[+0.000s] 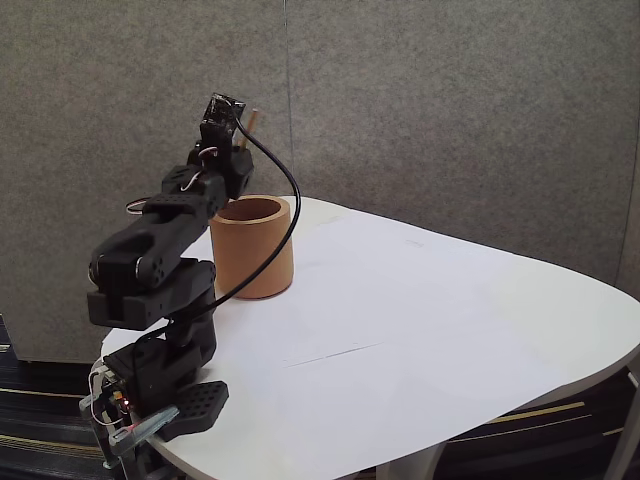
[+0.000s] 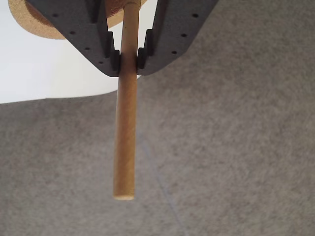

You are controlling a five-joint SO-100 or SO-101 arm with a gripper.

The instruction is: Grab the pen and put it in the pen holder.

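Wrist view showed the hand (image 2: 128, 60) clamped on the pen (image 2: 125, 132), a smooth, light tan round stick with a blunt end. Fixed view showed the pen (image 1: 253, 120) raised above the orange-brown, thick-walled pen holder (image 1: 252, 250) on the white table's (image 1: 420, 330) left side.

White rounded table (image 1: 430, 330), grey felt wall panels (image 1: 450, 100)
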